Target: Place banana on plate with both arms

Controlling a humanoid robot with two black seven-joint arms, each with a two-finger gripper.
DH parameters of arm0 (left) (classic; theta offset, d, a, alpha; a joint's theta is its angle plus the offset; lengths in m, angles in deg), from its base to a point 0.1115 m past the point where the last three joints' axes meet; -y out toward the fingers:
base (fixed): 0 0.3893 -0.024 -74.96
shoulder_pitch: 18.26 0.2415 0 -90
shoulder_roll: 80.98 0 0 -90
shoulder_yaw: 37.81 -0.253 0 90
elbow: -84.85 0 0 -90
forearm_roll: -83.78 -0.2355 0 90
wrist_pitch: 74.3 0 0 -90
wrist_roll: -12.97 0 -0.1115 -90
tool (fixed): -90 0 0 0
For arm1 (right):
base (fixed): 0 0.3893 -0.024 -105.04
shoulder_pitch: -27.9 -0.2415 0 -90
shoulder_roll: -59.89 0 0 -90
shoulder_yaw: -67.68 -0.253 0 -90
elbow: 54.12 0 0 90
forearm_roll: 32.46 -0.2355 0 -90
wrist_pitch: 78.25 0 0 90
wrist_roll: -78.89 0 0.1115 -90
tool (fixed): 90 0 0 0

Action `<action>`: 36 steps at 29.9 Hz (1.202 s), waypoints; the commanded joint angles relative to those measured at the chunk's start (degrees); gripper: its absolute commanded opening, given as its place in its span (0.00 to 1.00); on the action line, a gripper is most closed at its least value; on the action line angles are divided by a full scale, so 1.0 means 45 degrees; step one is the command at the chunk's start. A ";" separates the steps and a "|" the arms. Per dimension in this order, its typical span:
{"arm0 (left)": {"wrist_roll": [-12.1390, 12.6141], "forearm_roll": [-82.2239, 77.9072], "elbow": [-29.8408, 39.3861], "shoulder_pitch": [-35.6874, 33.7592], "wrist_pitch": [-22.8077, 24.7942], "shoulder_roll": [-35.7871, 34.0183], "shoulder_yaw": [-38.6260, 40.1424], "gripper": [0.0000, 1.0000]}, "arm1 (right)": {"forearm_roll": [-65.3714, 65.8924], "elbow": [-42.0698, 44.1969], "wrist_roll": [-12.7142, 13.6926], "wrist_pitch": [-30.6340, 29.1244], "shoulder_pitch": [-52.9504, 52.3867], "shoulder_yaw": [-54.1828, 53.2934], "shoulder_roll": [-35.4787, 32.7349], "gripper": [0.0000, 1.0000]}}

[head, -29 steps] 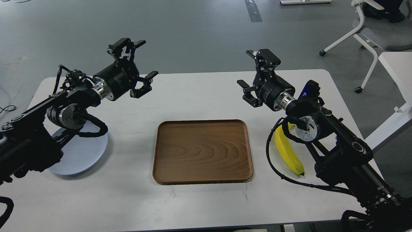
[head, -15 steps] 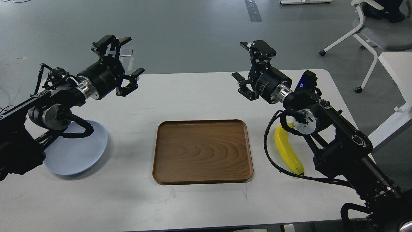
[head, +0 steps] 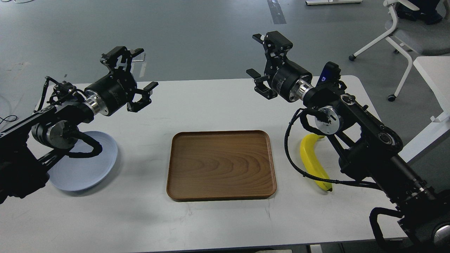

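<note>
The yellow banana (head: 310,157) lies on the white table at the right, partly behind my right arm and its cable. The pale blue-grey plate (head: 92,166) lies at the left, partly under my left arm. My left gripper (head: 140,72) is open and empty, held in the air above the table's far left part, beyond the plate. My right gripper (head: 257,55) is open and empty, raised above the table's far edge, well beyond the banana.
A brown wooden tray (head: 220,164) lies empty in the middle of the table (head: 218,102). A white office chair (head: 404,31) and another white table edge (head: 432,73) stand off to the right on the grey floor.
</note>
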 commanded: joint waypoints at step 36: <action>0.0157 -0.0016 0.0002 0.0003 -0.0018 0.0071 -0.0019 0.99 | 0.0000 -0.0021 0.0018 0.0000 0.0089 -0.0027 0.0153 1.00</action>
